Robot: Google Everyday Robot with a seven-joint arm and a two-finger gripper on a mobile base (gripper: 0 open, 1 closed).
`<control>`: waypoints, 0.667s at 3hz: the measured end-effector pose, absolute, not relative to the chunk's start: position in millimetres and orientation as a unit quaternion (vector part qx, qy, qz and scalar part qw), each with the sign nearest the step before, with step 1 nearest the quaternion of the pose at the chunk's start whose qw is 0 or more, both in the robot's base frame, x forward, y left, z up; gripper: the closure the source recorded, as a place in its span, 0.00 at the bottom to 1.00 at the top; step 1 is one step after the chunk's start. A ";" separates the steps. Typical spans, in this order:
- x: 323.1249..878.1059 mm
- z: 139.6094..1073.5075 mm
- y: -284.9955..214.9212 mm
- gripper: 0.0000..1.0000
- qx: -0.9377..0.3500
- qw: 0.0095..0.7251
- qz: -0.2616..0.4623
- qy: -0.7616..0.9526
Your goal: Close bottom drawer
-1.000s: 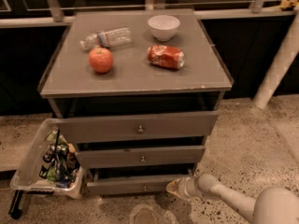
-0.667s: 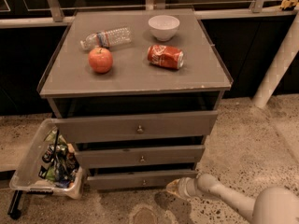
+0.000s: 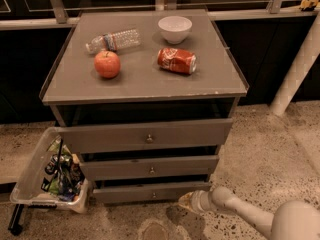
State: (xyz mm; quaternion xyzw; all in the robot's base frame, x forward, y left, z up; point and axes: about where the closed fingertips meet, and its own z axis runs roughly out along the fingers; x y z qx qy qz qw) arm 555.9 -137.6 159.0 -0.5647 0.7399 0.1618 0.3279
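**A:** ok so what's actually different from a second ago?

**B:** mostly the bottom drawer [image 3: 150, 193]. It's slid further in, so its front sticks out less from under the middle drawer [image 3: 150, 168] than it did. The gripper [image 3: 186, 201] has stayed where it was, and it's down by the floor at the right end of that front panel.

- Warm, dim light falls from overhead; the cabinet top [image 3: 145, 81], above the gripper [image 3: 189, 202], is less bright than the floor at the right.
- The gripper, low by the right end of the bottom drawer [image 3: 145, 193], catches a yellowish glow at its tip.
- Deep shadow fills the gaps over each drawer front.
- A dark shadow stains the floor [image 3: 260, 159] just left of the gripper.
- The far background is near black.
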 end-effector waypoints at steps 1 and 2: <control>555.9 159.0 -137.6 0.36 -0.565 0.328 0.162 0.740; 555.9 159.0 -137.6 0.13 -0.565 0.328 0.162 0.740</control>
